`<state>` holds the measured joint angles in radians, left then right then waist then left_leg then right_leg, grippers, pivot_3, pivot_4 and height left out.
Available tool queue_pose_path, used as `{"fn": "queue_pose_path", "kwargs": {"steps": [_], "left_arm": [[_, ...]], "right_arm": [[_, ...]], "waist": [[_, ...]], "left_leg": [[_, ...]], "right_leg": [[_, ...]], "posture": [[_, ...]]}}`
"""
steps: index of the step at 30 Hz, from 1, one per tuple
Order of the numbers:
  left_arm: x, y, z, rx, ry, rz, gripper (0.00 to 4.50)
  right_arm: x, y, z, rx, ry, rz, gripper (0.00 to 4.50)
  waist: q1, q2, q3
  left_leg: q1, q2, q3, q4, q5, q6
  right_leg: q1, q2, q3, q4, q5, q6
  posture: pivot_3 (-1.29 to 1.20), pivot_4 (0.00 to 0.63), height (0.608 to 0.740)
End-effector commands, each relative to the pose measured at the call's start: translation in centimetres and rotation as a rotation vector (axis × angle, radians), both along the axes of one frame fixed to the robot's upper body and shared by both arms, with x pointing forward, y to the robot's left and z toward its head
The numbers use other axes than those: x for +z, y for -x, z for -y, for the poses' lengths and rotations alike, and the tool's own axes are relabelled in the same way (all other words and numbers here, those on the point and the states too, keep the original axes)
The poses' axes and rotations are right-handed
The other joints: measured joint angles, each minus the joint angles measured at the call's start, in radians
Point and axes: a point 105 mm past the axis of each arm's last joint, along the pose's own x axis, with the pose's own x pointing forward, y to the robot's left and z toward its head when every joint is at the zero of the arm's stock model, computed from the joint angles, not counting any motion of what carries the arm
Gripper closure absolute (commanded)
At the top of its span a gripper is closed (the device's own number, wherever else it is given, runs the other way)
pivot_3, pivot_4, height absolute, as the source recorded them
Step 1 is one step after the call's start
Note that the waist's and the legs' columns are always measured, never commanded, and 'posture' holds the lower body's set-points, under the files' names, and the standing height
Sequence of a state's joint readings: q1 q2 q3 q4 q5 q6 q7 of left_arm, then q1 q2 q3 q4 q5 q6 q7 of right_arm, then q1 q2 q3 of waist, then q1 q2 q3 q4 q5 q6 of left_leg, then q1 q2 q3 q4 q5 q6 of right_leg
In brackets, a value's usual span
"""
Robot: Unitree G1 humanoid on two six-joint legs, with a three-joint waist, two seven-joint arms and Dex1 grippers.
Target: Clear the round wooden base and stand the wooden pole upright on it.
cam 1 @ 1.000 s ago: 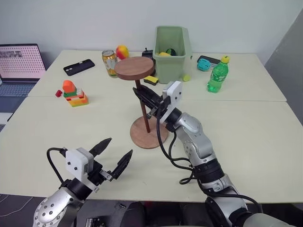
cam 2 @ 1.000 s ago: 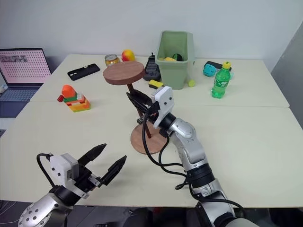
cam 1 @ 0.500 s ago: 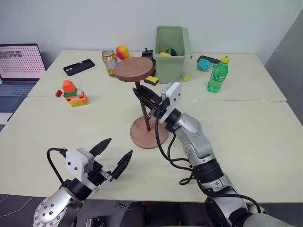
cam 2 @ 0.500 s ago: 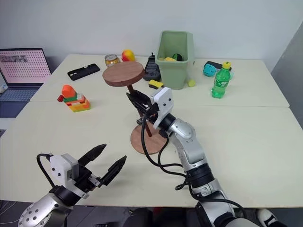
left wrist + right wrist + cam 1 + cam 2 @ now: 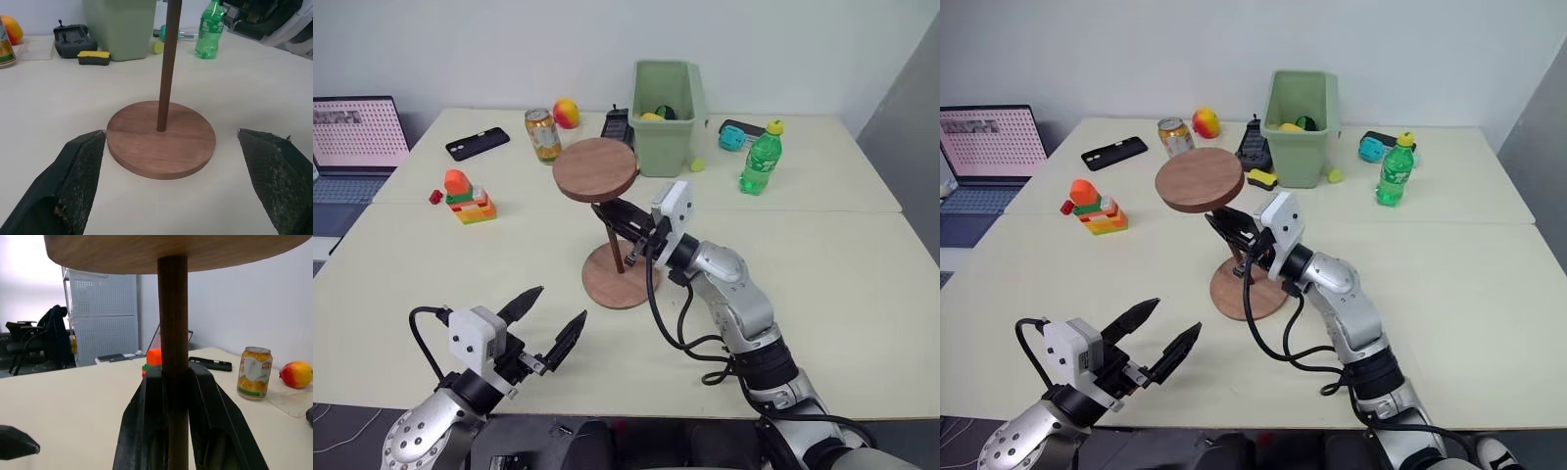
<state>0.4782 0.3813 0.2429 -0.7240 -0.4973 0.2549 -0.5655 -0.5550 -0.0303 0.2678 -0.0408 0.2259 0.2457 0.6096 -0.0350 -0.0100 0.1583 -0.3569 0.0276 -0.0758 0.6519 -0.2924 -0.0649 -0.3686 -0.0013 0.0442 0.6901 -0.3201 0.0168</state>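
Note:
The round wooden base (image 5: 631, 287) lies flat at the middle of the table with nothing else on it. The wooden pole (image 5: 615, 238) stands on it, its lower end at the base's centre (image 5: 161, 128), and its fixed disc (image 5: 596, 168) is on top. My right gripper (image 5: 623, 217) is shut on the pole's shaft just under that disc, with both black fingers (image 5: 146, 421) pressed against the rod (image 5: 173, 333). My left gripper (image 5: 544, 329) hovers open near the table's front edge, short of the base, its fingers (image 5: 78, 181) spread wide with nothing between them.
A green bin (image 5: 668, 103) stands behind the base, with a yellow sponge (image 5: 94, 57) and a black controller (image 5: 73, 39) beside it. A green bottle (image 5: 760, 157) is at the back right. A can (image 5: 543, 133), a fruit (image 5: 567, 113), a phone (image 5: 477, 143), toy blocks (image 5: 466, 196) and a laptop (image 5: 357, 132) sit to the left.
My right gripper has sunk a little and turned with the pole in it. The top disc now sits lower and the pole stands straighter on the base. The left gripper stays still.

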Motion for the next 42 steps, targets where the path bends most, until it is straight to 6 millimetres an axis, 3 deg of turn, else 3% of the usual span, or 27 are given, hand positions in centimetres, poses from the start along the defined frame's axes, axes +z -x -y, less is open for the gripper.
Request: {"fn": "queue_pose_path", "kwargs": {"steps": [1,9,12,17,19,24,34,36,41,42], "left_arm": [[0.6,0.0,0.2,-0.008,-0.004,0.024,0.0],[0.7,-0.3,0.2,-0.002,0.003,0.029,0.0],[0.6,-0.3,0.1,0.006,0.003,0.029,0.0],[0.7,-0.3,0.2,0.013,0.007,0.029,0.0],[0.7,-0.3,0.2,0.017,0.011,0.03,0.0],[0.7,-0.3,0.3,0.021,0.018,0.031,0.0],[0.5,-0.1,0.5,0.041,0.033,0.029,0.0],[0.6,-0.2,0.5,0.04,0.033,0.03,0.0],[0.6,-0.5,0.3,0.041,0.03,0.035,0.0],[0.6,-0.5,0.3,0.039,0.029,0.035,0.0]], "right_arm": [[-7.7,-0.9,0.1,-0.034,0.246,-0.305,4.29],[-9.9,-2.3,0.8,-0.105,0.331,-0.407,4.29],[-10.8,-1.6,1.0,-0.077,0.382,-0.405,4.29],[-14.2,-0.7,2.4,-0.073,0.566,-0.477,4.29],[-14.7,-0.5,3.0,-0.072,0.625,-0.511,4.29],[-14.2,-0.9,3.4,-0.076,0.619,-0.566,4.29],[-13.7,-0.6,3.2,-0.048,0.592,-0.649,4.29],[-13.1,-0.7,2.9,-0.038,0.572,-0.646,4.29],[-9.0,-0.6,1.2,0.038,0.477,-0.499,4.29],[-8.4,-0.5,1.1,0.045,0.461,-0.495,3.94]], "waist": [[0.0,-0.001,-0.007],[-0.008,0.007,-0.023],[-0.012,0.008,-0.026],[-0.012,0.005,-0.036],[-0.012,0.011,-0.043],[-0.009,0.014,-0.045],[-0.009,0.014,-0.045],[-0.009,0.014,-0.044],[-0.009,0.013,-0.04],[-0.009,0.013,-0.038]], "left_leg": [[0.003,0.0,0.001,-0.004,0.0,0.0],[0.013,0.0,0.0,-0.01,0.0,0.0],[0.016,0.0,0.0,-0.011,0.0,0.0],[0.031,0.001,0.001,-0.02,0.0,0.0],[0.035,0.001,0.001,-0.022,-0.001,-0.001],[0.044,0.001,0.0,-0.025,-0.002,-0.003],[0.044,0.001,0.0,-0.027,-0.005,-0.008],[0.044,0.001,0.0,-0.027,-0.006,-0.008],[0.043,0.001,0.0,-0.028,-0.007,-0.01],[0.043,0.001,0.0,-0.028,-0.008,-0.01]], "right_leg": [[0.002,0.0,0.001,-0.002,0.0,0.0],[0.011,0.003,0.0,-0.009,-0.002,-0.003],[0.015,0.003,0.0,-0.01,-0.003,-0.004],[0.024,-0.001,0.002,-0.011,-0.014,-0.002],[0.027,-0.003,0.002,-0.012,-0.017,-0.004],[0.034,-0.003,0.002,-0.012,-0.022,-0.008],[0.034,-0.004,0.003,-0.012,-0.026,-0.008],[0.034,-0.004,0.003,-0.012,-0.027,-0.009],[0.032,-0.004,0.003,-0.013,-0.028,-0.009],[0.031,-0.004,0.003,-0.013,-0.029,-0.009]], "posture": [[0.0,0.15,0.74],[0.0,0.15,0.74],[0.0,0.15,0.74],[0.0,0.15,0.74],[0.0,0.15,0.74],[0.0,0.15,0.74],[0.0,0.15,0.74],[0.0,0.15,0.74],[0.0,0.15,0.74],[0.0,0.15,0.74]]}}
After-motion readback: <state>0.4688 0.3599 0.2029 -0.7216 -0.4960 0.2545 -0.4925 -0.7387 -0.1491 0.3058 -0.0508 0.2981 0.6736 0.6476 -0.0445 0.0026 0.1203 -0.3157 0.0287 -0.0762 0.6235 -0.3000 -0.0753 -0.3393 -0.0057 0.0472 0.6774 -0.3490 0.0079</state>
